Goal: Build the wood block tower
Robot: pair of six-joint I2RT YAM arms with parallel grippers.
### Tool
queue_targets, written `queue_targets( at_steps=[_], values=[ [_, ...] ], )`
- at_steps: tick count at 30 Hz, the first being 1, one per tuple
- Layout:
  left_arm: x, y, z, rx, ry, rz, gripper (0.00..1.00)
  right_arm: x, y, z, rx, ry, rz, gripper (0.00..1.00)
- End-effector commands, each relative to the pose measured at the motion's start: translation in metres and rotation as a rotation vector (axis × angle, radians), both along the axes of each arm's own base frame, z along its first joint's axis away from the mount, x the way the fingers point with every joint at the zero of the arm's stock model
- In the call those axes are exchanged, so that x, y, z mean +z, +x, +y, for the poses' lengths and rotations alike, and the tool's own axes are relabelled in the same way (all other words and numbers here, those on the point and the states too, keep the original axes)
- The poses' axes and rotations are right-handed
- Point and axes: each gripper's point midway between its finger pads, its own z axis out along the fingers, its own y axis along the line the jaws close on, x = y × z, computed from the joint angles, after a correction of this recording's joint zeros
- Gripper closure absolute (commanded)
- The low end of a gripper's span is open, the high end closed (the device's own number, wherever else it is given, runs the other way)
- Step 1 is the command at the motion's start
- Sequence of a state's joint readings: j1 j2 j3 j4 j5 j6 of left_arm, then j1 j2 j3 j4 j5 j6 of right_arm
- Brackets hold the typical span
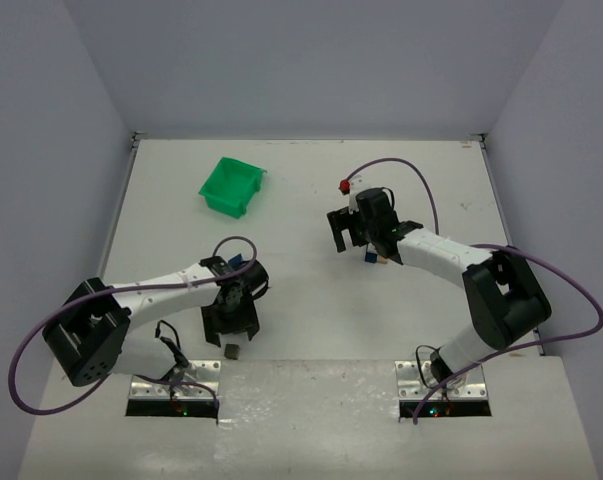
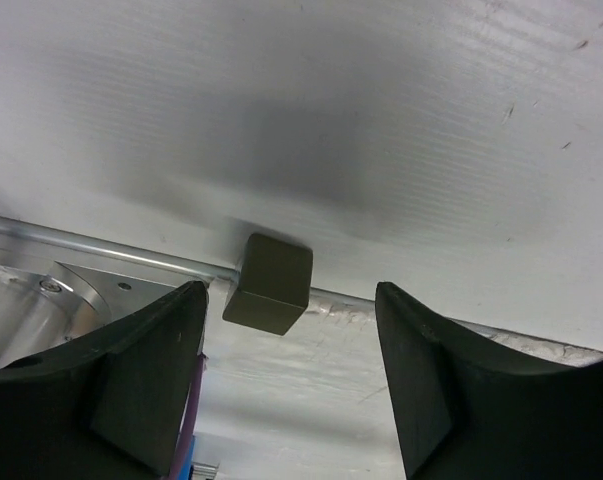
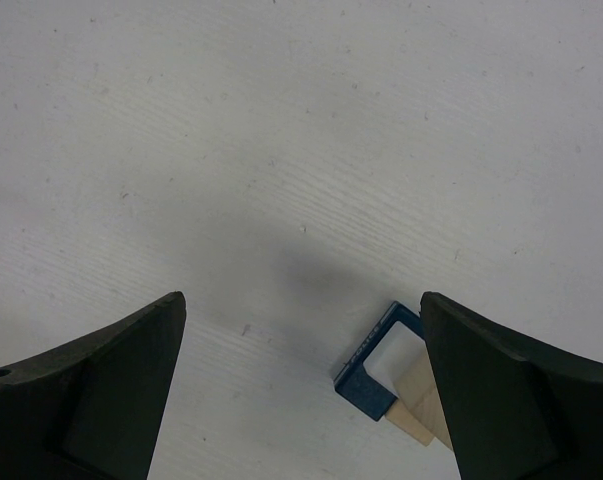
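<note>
Jaws wide, wood block tower (image 3: 367, 384) half-hidden

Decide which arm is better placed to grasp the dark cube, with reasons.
Left. The left gripper, open, hangs right at the dark cube; the right gripper is far off, beside the blue block.

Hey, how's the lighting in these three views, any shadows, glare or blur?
Top external: even, soft light, no glare, sharp. Left wrist: a broad soft shadow on the table beyond the dark cube; the left tool nearly black. Right wrist: faint shadow ahead of the blue block; right tool equally dark.
</note>
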State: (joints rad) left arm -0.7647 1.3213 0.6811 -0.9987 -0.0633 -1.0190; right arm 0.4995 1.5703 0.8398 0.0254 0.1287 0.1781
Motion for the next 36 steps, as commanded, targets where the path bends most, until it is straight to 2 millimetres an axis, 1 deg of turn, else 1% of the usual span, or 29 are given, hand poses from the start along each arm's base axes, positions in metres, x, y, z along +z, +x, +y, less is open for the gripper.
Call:
queue_targets(
  at_steps=[1, 4, 7, 11, 14, 19, 20, 21, 23, 24, 25, 27, 28, 29, 30, 31, 32, 34, 35, 36],
  values=[
    [-0.004, -0.015, -0.004, -0.047, -0.023, 0.06, 0.4, 0.016, 0.01, 0.004, -0.016, 0.031, -0.046, 0.01],
    [-0.008, -0.02, -0.006, -0.076, -0.015, 0.077, 0.4, 0.016, 0.01, 0.003, -0.017, 0.029, -0.048, 0.01],
    [-0.012, -0.026, -0.009, -0.096, -0.012, 0.11, 0.43, 0.016, 0.01, 0.003, -0.022, 0.028, -0.047, 0.01],
    [-0.014, -0.024, -0.01, -0.105, -0.004, 0.108, 0.54, 0.013, 0.011, 0.003, -0.021, 0.023, -0.04, 0.01],
    [-0.014, -0.022, -0.01, -0.108, 0.001, 0.101, 0.6, 0.011, 0.013, 0.003, -0.024, 0.019, -0.037, 0.01],
    [-0.01, -0.016, -0.017, -0.116, -0.016, 0.084, 0.79, 0.013, 0.012, 0.003, -0.029, 0.023, -0.038, 0.01],
    [-0.007, -0.012, -0.019, -0.124, -0.018, 0.07, 0.8, 0.015, 0.012, 0.003, -0.029, 0.027, -0.041, 0.01],
    [-0.003, -0.004, -0.019, -0.132, -0.005, 0.039, 0.82, 0.016, 0.011, 0.004, -0.027, 0.032, -0.042, 0.01],
    [0.007, 0.012, -0.028, -0.152, -0.014, -0.017, 0.86, 0.019, 0.01, 0.004, -0.027, 0.043, -0.049, 0.01],
    [0.015, 0.026, -0.036, -0.17, -0.027, -0.065, 0.89, 0.022, 0.01, 0.004, -0.028, 0.047, -0.055, 0.01],
    [0.019, 0.034, -0.039, -0.192, -0.025, -0.095, 0.9, 0.023, 0.01, 0.002, -0.036, 0.043, -0.061, 0.01],
    [0.037, 0.065, -0.064, -0.228, -0.074, -0.192, 0.9, 0.031, 0.014, -0.008, -0.088, 0.047, -0.083, 0.01],
    [0.044, 0.079, -0.072, -0.259, -0.082, -0.238, 0.9, 0.036, 0.016, -0.014, -0.116, 0.056, -0.09, 0.01],
    [0.05, 0.09, -0.081, -0.281, -0.095, -0.27, 0.91, 0.04, 0.017, -0.018, -0.132, 0.088, -0.084, 0.01],
    [0.064, 0.105, -0.095, -0.297, -0.121, -0.321, 0.92, 0.043, 0.018, -0.024, -0.155, 0.134, -0.067, 0.01],
    [0.076, 0.122, -0.109, -0.314, -0.139, -0.376, 0.96, 0.049, 0.019, -0.035, -0.207, 0.228, -0.043, 0.01],
    [0.083, 0.134, -0.119, -0.332, -0.151, -0.412, 0.99, 0.053, 0.021, -0.048, -0.261, 0.29, -0.029, 0.01],
    [0.087, 0.15, -0.138, -0.393, -0.169, -0.432, 1.0, 0.058, 0.024, -0.09, -0.404, 0.317, -0.053, 0.01],
    [0.095, 0.16, -0.151, -0.436, -0.192, -0.452, 1.0, 0.056, 0.022, -0.107, -0.469, 0.317, -0.055, 0.01],
    [0.109, 0.168, -0.166, -0.458, -0.229, -0.481, 1.0, 0.056, 0.021, -0.116, -0.507, 0.329, -0.056, 0.01]
  ],
)
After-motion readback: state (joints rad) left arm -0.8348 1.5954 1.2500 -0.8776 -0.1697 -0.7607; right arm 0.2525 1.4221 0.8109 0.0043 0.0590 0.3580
